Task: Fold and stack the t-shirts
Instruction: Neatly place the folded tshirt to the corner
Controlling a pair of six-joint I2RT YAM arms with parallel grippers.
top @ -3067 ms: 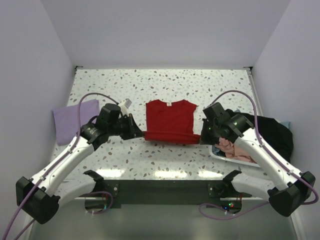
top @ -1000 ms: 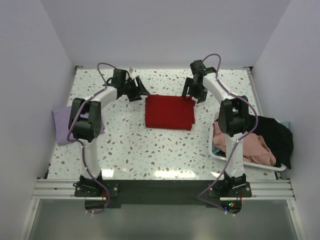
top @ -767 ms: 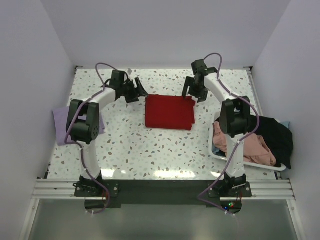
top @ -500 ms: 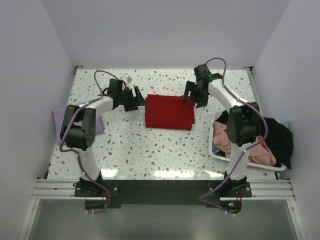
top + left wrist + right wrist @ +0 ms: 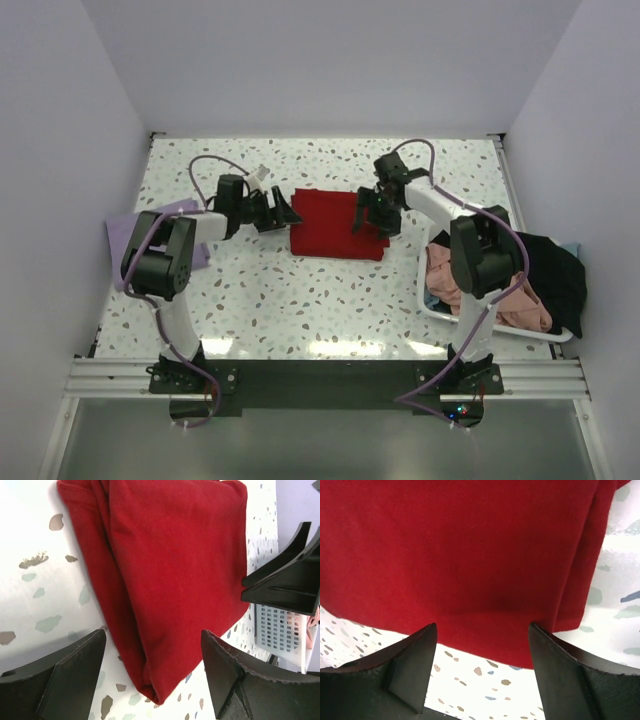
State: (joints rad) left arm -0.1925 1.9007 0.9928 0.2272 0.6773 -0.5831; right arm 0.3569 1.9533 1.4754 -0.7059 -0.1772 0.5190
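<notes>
Red shirt (image 5: 338, 223) was plain bright red, no print. Table (image 5: 300, 300) beneath it showed white with grey, brown and bluish flecks. Left of red shirt, lavender shirt (image 5: 118, 250) looked pale, plain. Right of red shirt: basket (image 5: 436, 314) was white, pink shirt (image 5: 440, 272) salmon, black shirt (image 5: 555, 268) plain. Left gripper (image 5: 287, 212) and right gripper (image 5: 366, 222) were black. Arms (image 5: 178, 318) were white with black joints, cables (image 5: 213, 158) purple.

top view: left arm (image 5: 155, 260) hides part of the lavender shirt (image 5: 120, 245). right arm (image 5: 480, 250) covers part of the basket (image 5: 500, 328) and the pink shirt (image 5: 520, 302). right gripper (image 5: 372, 215) hides the right edge of the red shirt (image 5: 325, 225). both wrist views cut the red shirt off at the top edge.
</notes>
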